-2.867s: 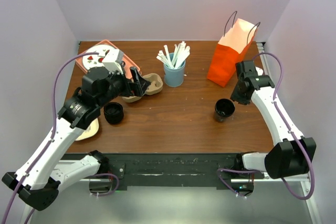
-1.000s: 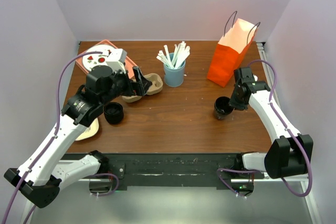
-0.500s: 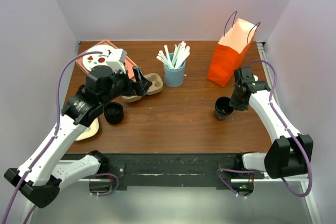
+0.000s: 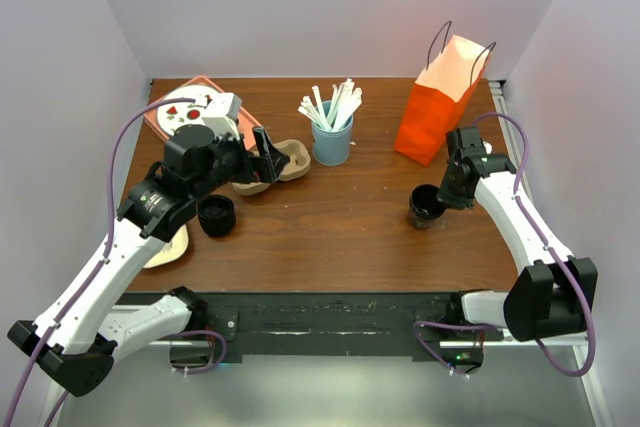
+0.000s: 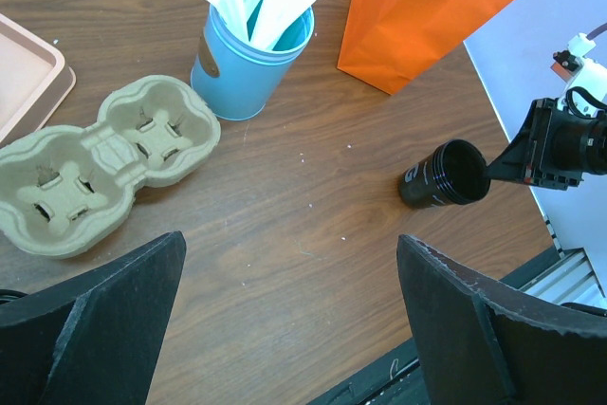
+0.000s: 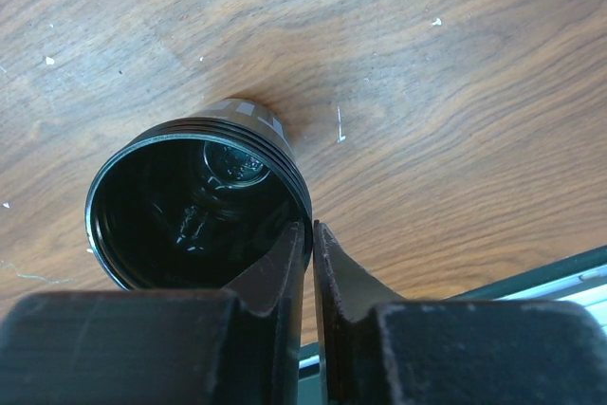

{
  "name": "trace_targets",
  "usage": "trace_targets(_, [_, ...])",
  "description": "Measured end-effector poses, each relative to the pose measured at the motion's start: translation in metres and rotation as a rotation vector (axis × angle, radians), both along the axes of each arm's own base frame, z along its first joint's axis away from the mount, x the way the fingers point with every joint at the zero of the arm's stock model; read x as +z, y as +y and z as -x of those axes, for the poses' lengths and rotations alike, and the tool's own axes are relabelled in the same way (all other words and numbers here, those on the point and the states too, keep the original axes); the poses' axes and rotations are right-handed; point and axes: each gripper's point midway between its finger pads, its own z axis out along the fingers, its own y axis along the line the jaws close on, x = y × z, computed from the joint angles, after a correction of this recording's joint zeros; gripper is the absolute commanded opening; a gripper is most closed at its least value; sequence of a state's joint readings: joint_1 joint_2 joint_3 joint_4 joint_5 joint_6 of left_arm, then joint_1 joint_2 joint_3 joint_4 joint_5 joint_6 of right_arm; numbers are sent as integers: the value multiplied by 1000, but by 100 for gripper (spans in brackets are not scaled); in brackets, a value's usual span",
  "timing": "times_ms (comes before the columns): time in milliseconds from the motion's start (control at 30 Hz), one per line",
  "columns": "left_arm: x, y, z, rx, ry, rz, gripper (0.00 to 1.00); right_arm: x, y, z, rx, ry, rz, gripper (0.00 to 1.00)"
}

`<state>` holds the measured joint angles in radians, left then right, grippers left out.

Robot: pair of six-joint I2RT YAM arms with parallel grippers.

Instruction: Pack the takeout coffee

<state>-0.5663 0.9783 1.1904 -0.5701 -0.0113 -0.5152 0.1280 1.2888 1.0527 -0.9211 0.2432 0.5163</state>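
Note:
A black coffee cup (image 4: 425, 205) stands open-topped on the wooden table at the right; it also shows in the left wrist view (image 5: 444, 175) and the right wrist view (image 6: 190, 206). My right gripper (image 4: 447, 192) (image 6: 311, 230) is shut on the cup's rim, one finger inside and one outside. A second black cup (image 4: 216, 215) stands at the left. A brown pulp cup carrier (image 4: 275, 167) (image 5: 104, 158) lies behind it. My left gripper (image 4: 265, 155) (image 5: 291, 237) is open and empty, held above the table beside the carrier. An orange paper bag (image 4: 440, 102) (image 5: 427, 7) stands at the back right.
A blue cup of white straws (image 4: 332, 137) (image 5: 248, 54) stands at the back middle. A pink tray (image 4: 185, 105) lies at the back left. A tan disc (image 4: 170, 247) lies at the near left edge, under the left arm.
My right gripper came down from beside the bag to the black cup and shut on its rim. Over the last second neither arm has visibly moved, but the right gripper has closed. The left arm shifted slightly early on.

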Motion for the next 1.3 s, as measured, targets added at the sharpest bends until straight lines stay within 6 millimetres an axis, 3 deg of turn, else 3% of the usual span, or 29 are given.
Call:
trace_targets(167, [0,0,0,0,0,0,98,0,0,0,3,0,1,0])
trace_targets(367, [0,0,0,0,0,0,98,5,0,0,5,-13,0,0])
trace_targets(667, [-3,0,0,0,5,-3,98,29,4,-1,10,-107,-31,0])
trace_targets(967, [-3,-2,1,-12,6,1,98,36,8,-4,-2,-152,-64,0])
trace_targets(1300, [-6,-4,-1,-15,17,-4,98,61,-1,-6,-51,-186,-26,0])
